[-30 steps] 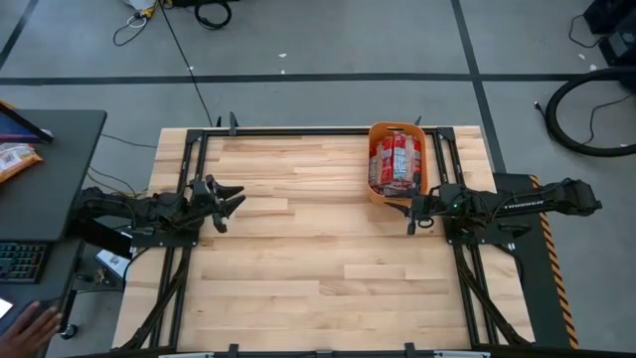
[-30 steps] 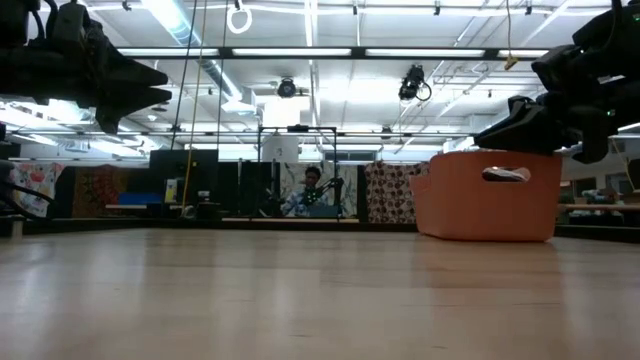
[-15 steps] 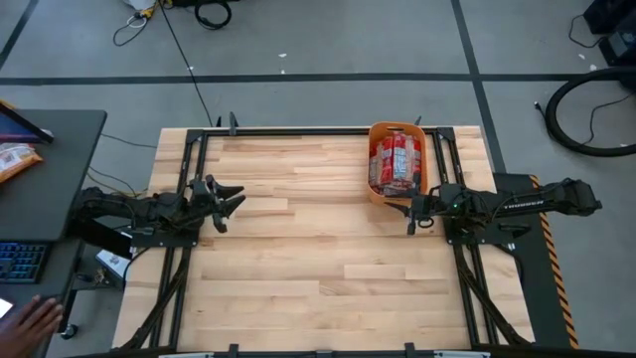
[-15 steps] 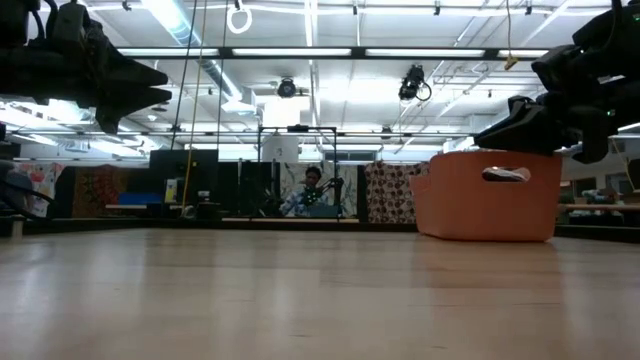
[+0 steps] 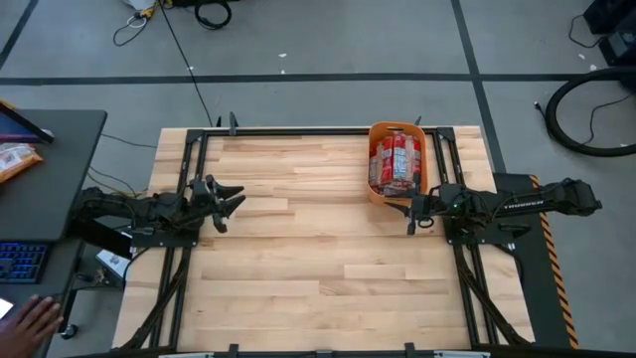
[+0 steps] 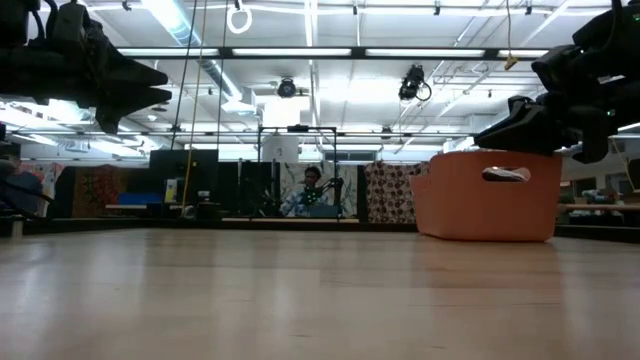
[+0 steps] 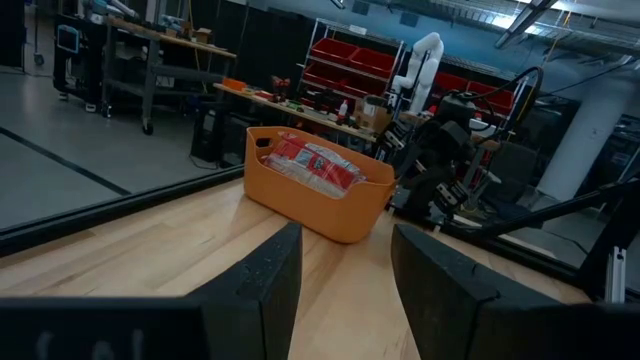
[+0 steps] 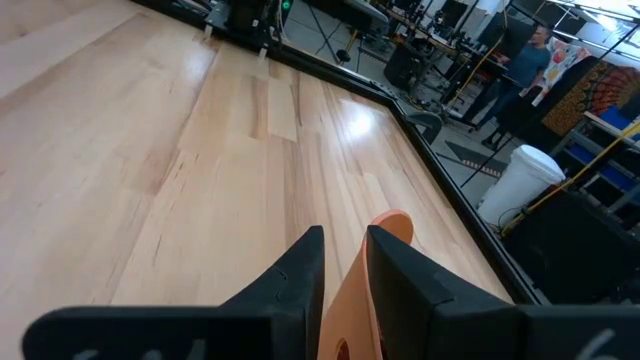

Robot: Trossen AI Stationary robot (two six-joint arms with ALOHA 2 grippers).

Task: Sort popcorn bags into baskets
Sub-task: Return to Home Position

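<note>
The orange basket (image 5: 397, 162) stands on its bottom at the table's far right; it also shows in the low view (image 6: 487, 195) and the left wrist view (image 7: 318, 192). Several red popcorn bags (image 5: 396, 159) lie inside it, reaching up to the rim (image 7: 315, 162). My left gripper (image 5: 231, 202) is open and empty above the table's left side. My right gripper (image 5: 411, 215) hovers just above the basket's near right corner (image 8: 390, 228). Its fingers stand a narrow gap apart with nothing between them.
Bare wooden tabletop (image 5: 318, 249) lies between the two arms and toward the near edge. A dark side desk with a keyboard (image 5: 20, 261) stands left of the table, and a person's hand (image 5: 28, 320) shows there. A person (image 6: 312, 190) sits far behind the table.
</note>
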